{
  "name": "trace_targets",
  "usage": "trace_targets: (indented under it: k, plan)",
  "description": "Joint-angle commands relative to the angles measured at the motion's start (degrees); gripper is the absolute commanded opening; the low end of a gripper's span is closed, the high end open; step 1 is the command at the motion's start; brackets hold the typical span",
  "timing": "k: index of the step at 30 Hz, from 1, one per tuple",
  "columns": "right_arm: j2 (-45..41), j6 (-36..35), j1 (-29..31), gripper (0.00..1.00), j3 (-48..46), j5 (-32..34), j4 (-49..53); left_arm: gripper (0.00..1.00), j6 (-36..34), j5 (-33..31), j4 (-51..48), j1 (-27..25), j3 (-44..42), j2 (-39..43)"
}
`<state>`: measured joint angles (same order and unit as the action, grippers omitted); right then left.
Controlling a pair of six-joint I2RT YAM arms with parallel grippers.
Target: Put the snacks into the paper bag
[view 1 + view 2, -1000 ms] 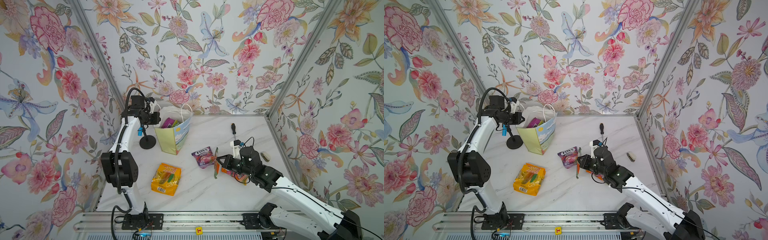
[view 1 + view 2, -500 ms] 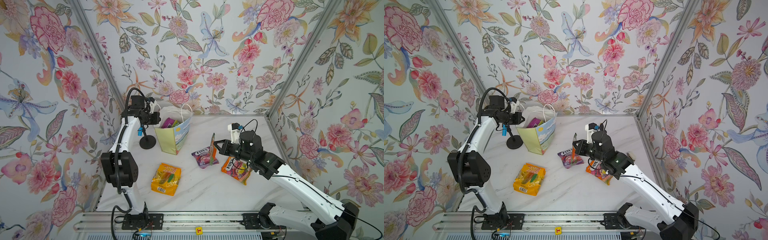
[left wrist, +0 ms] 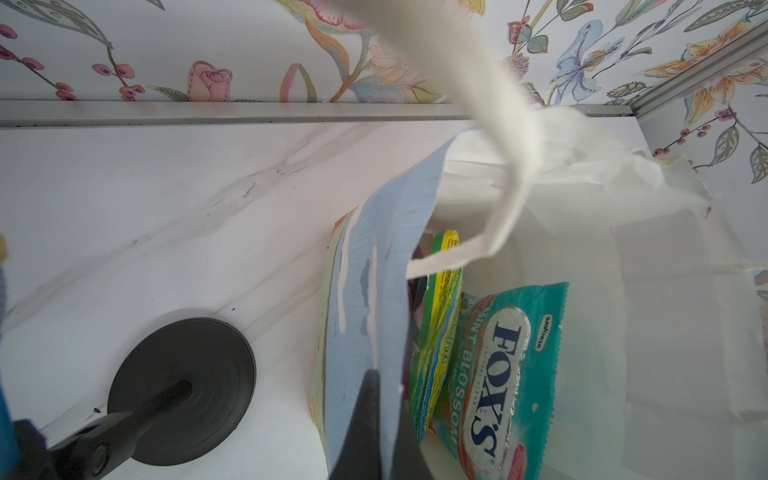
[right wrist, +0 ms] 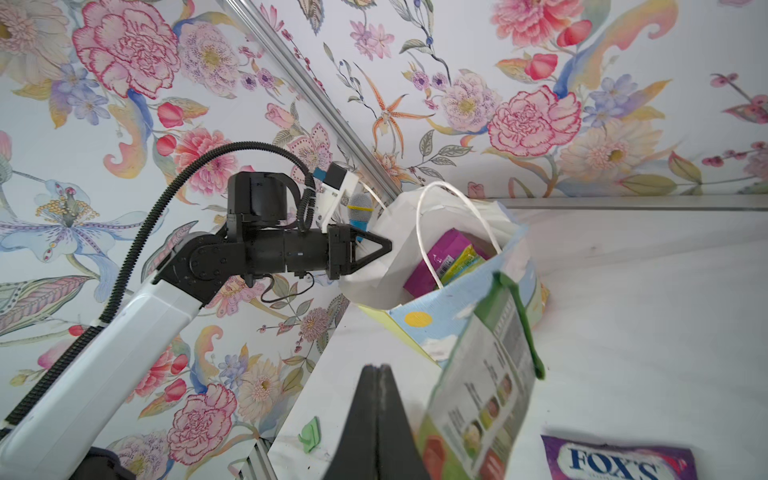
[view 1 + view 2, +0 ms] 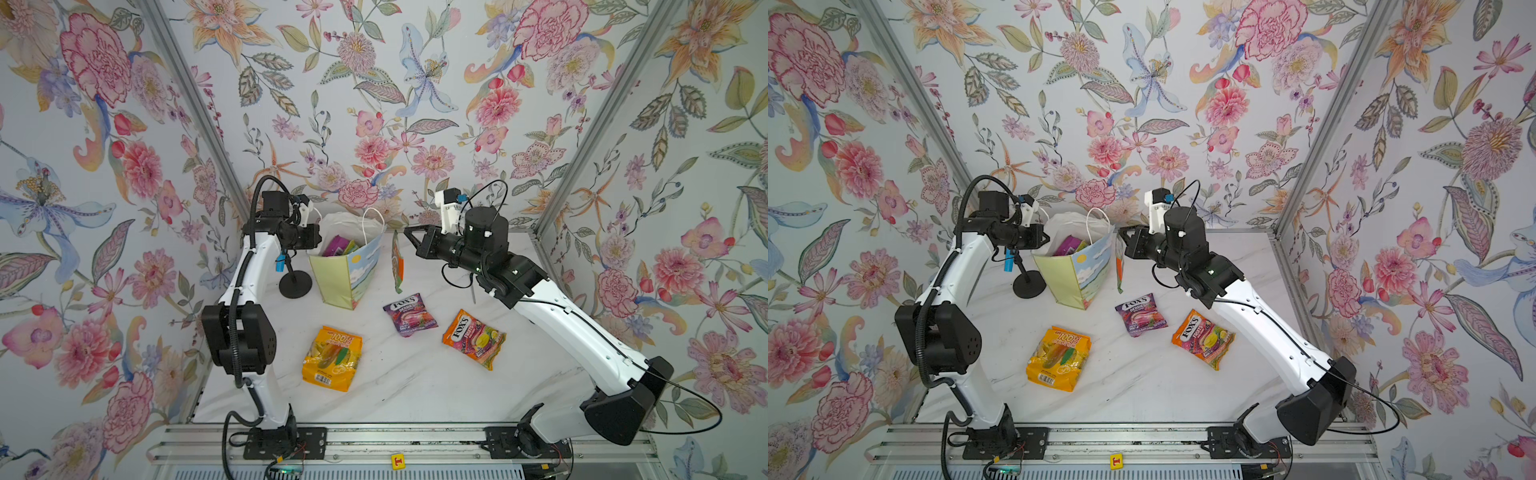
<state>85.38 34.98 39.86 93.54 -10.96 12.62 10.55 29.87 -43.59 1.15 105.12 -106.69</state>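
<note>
The small upright paper gift bag (image 5: pixel 347 276), with a painted sky-and-meadow front, pale yellow-green sides and white cord handles, shows in both top views. It stands on the white marbled tabletop (image 5: pixel 415 399) left of centre, toward the back wall.

The left gripper (image 5: pixel 318 241) meets the bag's rim from the left, its jaws pressed together on the top edge. In the left wrist view a black finger (image 3: pixel 368 415) lies against the blue paper wall. Inside the bag are a glossy teal FOX'S packet (image 3: pixel 503 382), a green-yellow packet (image 3: pixel 438 332) and a magenta packet (image 4: pixel 417 276).

The right gripper (image 5: pixel 408 235) sits just right of the bag's mouth with its jaws closed. A thin green-and-orange plastic packet (image 5: pixel 397 266) hangs edge-on from its tip, clear of the table and just beside the bag's painted face.

Three packets lie apart from one another on the table in the lower middle:
- a purple FOX'S packet (image 5: pixel 409 313);
- an orange FOX'S packet (image 5: pixel 473 338) to its right;
- a yellow-orange "100" packet (image 5: pixel 332 359) to its lower left.

A blue toy microphone (image 4: pixel 359 208) on a black round stand (image 5: pixel 295 284) stands just left of the bag.
</note>
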Motion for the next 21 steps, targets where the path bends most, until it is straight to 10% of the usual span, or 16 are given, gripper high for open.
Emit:
trace_targets:
  k: [1,11,17,21]
  plan:
    - [2.73,-2.54,-0.25,0.0,6.72,-2.28,-0.16,0.03,0.44,0.98,0.35,0.65,-0.36,2.11]
    - [7.73,-5.16,-1.74,0.03,9.15,1.91,9.06,0.03,0.35,1.11,0.35,0.7,-0.53,2.28]
    - [7.43,-3.67,-1.73,0.4,-6.65,0.14,5.93,0.03,0.35,0.94,0.35,0.62,-0.53,2.11]
    - [7.79,-9.6,3.81,0.62,-13.04,10.8,6.08,0.03,0.26,0.73,0.31,0.72,-0.52,2.28]
